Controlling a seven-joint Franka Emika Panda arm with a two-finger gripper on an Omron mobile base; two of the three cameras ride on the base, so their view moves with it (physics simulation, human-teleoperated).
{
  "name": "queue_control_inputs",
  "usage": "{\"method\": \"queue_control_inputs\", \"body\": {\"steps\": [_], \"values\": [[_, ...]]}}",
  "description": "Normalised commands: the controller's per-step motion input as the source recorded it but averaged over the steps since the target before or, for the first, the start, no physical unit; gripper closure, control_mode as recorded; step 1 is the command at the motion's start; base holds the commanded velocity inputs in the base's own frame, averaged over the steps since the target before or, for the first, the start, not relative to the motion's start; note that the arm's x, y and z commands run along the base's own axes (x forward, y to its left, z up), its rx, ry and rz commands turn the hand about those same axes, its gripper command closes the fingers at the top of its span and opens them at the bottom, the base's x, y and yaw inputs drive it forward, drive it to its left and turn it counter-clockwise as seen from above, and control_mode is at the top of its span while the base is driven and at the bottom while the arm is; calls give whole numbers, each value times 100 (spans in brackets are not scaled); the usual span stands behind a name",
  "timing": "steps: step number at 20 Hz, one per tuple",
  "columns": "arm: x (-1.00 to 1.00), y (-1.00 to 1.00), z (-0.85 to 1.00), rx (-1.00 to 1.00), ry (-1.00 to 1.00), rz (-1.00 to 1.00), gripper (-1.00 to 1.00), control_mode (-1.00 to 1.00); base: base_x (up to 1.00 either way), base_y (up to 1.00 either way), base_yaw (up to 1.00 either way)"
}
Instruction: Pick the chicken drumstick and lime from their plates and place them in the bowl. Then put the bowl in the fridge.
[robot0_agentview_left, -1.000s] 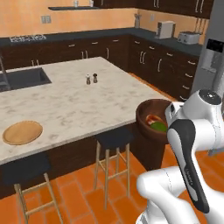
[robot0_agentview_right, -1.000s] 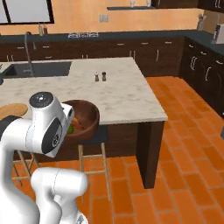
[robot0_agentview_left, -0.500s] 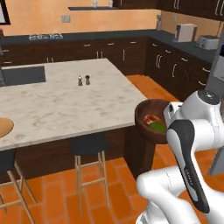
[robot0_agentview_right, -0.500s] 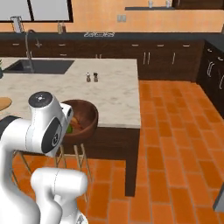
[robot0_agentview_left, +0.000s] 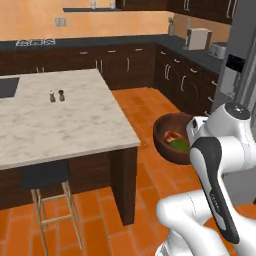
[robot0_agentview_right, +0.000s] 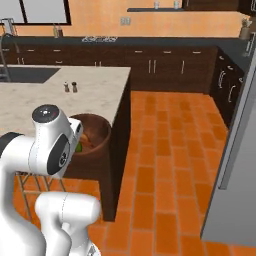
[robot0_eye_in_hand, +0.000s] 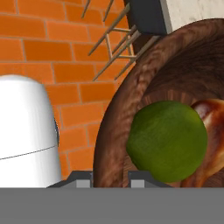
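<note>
Now your end effector (robot0_eye_in_hand: 109, 177) is clamped on the bowl's (robot0_eye_in_hand: 127, 87) rim; lime (robot0_eye_in_hand: 166, 141) and chicken drumstick (robot0_eye_in_hand: 212, 144) lie just beyond. Stiff wood, probably top-heavy, so keep it level approaching the fridge (robot0_agentview_right: 235, 150).

**Kitchen surroundings, non-task items**

A marble-topped island (robot0_agentview_left: 60, 125) is seen on dark cabinetry, with two small shakers (robot0_agentview_left: 56, 95) set side by side, just apart, on its top. A dark-seated stool (robot0_agentview_left: 47, 192) with pale wooden legs is tucked under the near edge. The floor (robot0_agentview_right: 170, 150) is laid in orange brick tile. Dark cabinets (robot0_agentview_right: 165, 67) with a dark countertop run along the back wall. A sink (robot0_agentview_right: 25, 74) with a faucet (robot0_agentview_right: 6, 47) is let into the island's far left end. A toaster (robot0_agentview_left: 199, 38) is set on the side counter.
</note>
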Motion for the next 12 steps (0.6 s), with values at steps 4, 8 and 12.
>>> {"method": "queue_control_inputs", "body": {"steps": [4,8,12], "values": [[0,0,0,0,0,0,100,100,31,-95,-10],[0,0,0,0,0,0,100,100,34,-23,-26],[0,0,0,0,0,0,100,100,52,0,-20]]}}
